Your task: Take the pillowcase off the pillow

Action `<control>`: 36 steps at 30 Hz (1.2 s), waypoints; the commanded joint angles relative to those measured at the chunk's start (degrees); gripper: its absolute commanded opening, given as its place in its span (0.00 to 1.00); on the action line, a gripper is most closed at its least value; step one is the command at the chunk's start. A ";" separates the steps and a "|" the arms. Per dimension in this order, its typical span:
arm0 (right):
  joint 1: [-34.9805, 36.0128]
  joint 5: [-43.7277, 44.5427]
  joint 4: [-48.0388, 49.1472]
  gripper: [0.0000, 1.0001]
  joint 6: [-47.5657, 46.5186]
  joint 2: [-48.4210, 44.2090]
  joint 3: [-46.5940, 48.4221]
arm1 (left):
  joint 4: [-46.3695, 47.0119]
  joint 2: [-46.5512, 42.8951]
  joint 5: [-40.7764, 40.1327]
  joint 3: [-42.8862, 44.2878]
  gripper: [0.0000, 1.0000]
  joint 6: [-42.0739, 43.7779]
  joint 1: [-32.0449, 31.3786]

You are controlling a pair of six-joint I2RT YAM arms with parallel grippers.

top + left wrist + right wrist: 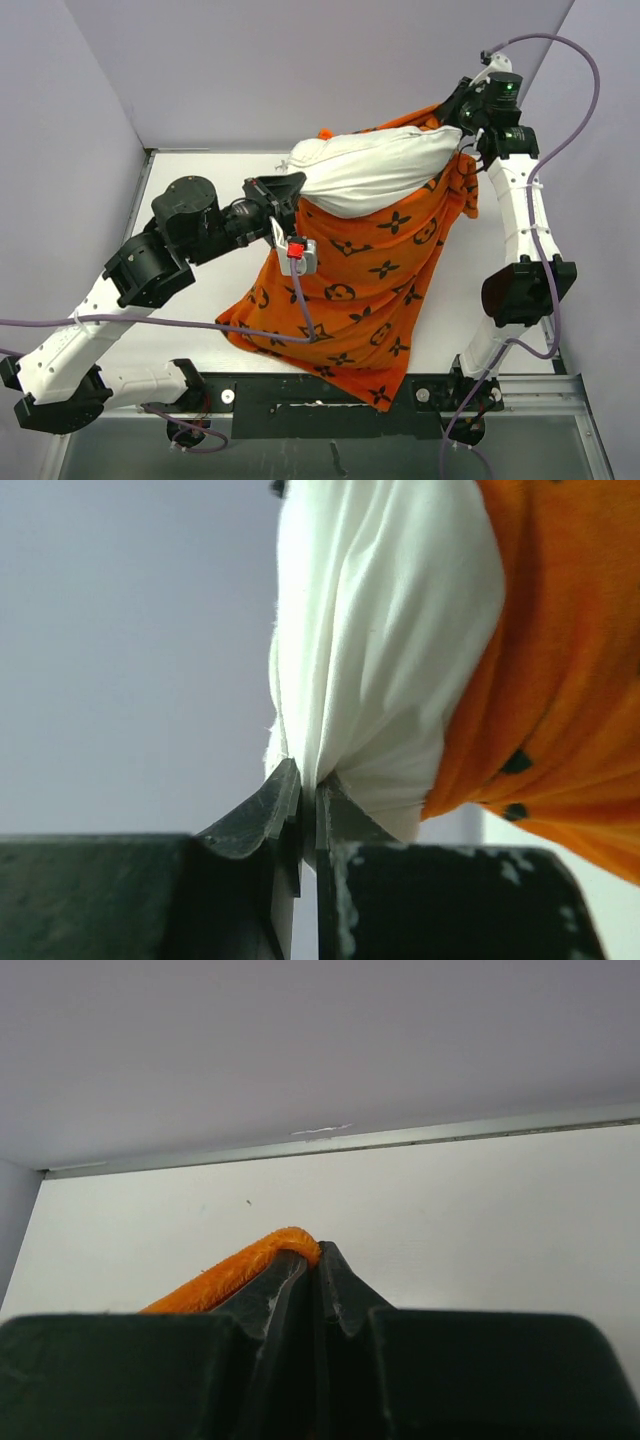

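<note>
The orange pillowcase [365, 280] with black flower motifs hangs lifted above the table, its lower end trailing toward the near edge. The white pillow [375, 170] bulges out of its open top end. My left gripper [293, 187] is shut on a pinch of the pillow's white fabric [380, 630] at its left end, the pillowcase [560, 710] beside it. High at the back right, my right gripper [462, 108] is shut on the pillowcase's orange rim [240, 1265], which curls over its fingertips [345, 1290].
The white tabletop [190, 170] is bounded by grey walls [80, 120] at the left, back and right. A black rail [320, 400] runs along the near edge between the arm bases. Purple cables [150, 322] loop from both arms.
</note>
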 commanded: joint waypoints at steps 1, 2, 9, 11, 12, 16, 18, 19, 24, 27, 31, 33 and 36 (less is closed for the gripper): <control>-5.28 9.30 7.95 0.00 1.83 -0.89 3.32 | 27.00 -0.70 -5.05 4.43 0.00 8.32 1.39; -5.94 8.53 7.57 0.00 2.32 -1.16 2.80 | 29.31 0.60 -5.70 5.72 0.00 7.40 2.77; -6.08 -11.46 22.95 0.11 5.96 -9.94 -16.65 | 33.60 5.78 -4.16 8.65 0.00 -4.59 13.37; -6.09 -16.65 28.38 0.31 7.64 -12.93 -20.66 | 34.76 8.23 -4.72 9.94 0.00 -7.24 14.21; -6.17 -18.73 30.02 0.49 8.21 -14.17 -21.71 | 35.11 9.74 -5.35 11.51 0.00 -8.77 14.48; -6.49 -18.72 30.57 0.82 6.70 -19.00 -22.83 | 36.22 16.82 -7.04 20.48 0.00 -16.00 16.80; -7.87 -17.87 31.35 0.88 6.59 -21.75 -25.37 | 36.89 19.31 -7.01 24.17 0.00 -18.90 18.18; -8.94 -18.12 32.99 0.90 7.55 -23.28 -27.18 | 37.12 20.24 -6.93 25.78 0.00 -19.85 18.48; -9.79 -22.78 41.97 0.93 11.19 -30.15 -39.26 | 38.00 21.49 -4.70 26.37 0.00 -21.23 18.70; -2.08 -22.88 42.70 0.93 4.37 -32.27 -43.18 | 37.12 21.62 -3.89 26.22 0.00 -22.06 18.66; 17.71 -17.25 38.20 0.92 -10.37 -32.21 -43.22 | 35.38 21.84 -3.70 26.63 0.00 -22.59 18.58; 25.92 -13.21 38.06 0.91 -15.41 -32.24 -44.52 | 35.10 21.65 -4.00 26.54 0.00 -22.74 18.57; 39.52 -3.52 40.78 0.91 -24.92 -32.05 -48.65 | 35.36 21.06 -4.24 25.51 0.00 -22.13 18.63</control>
